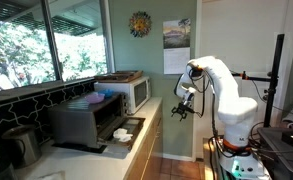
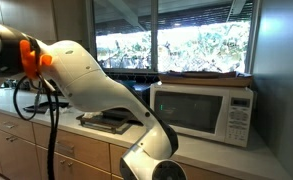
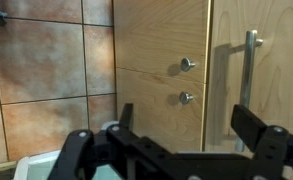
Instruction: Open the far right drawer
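In the wrist view I face light tan wooden cabinet fronts. Two flat fronts meet at a seam, each with a small round metal knob (image 3: 188, 64) (image 3: 186, 98). All fronts look closed, and I cannot tell which one is the far right drawer. No drawer interior shows. My gripper (image 3: 186, 130) is open and empty, its two dark fingers spread either side of the lower knob and apart from the wood. In an exterior view my gripper (image 1: 183, 107) hangs beside the counter end, next to the drawer fronts (image 1: 154, 128).
A drawer front with a long metal bar handle (image 3: 248, 70) is next to the knobs. Brown floor tiles (image 3: 46, 70) lie on the other side. On the counter stand a toaster oven (image 1: 89, 122) and a white microwave (image 2: 201, 110). A black frame (image 1: 277, 80) stands behind the arm.
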`<state>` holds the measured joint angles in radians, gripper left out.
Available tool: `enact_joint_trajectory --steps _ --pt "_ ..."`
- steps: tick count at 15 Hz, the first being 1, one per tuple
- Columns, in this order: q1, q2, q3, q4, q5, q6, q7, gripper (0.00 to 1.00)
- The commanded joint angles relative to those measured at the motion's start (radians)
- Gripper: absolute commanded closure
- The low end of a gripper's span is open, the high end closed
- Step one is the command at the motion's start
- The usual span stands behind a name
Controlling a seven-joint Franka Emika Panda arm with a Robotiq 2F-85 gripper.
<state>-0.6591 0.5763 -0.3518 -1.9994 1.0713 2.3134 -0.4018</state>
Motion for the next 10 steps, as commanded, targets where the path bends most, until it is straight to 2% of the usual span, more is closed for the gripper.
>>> enact_joint_trajectory --steps 1,7,10 --pt "-0.053 0.112 0.05 0.119 0.029 0.003 -0.015 0.0" --pt "-0.121 0.228 0.136 0.283 0.126 0.005 -0.047 0.0" --pt "-0.133 0.276 0.164 0.357 0.179 -0.003 -0.043 0.0"
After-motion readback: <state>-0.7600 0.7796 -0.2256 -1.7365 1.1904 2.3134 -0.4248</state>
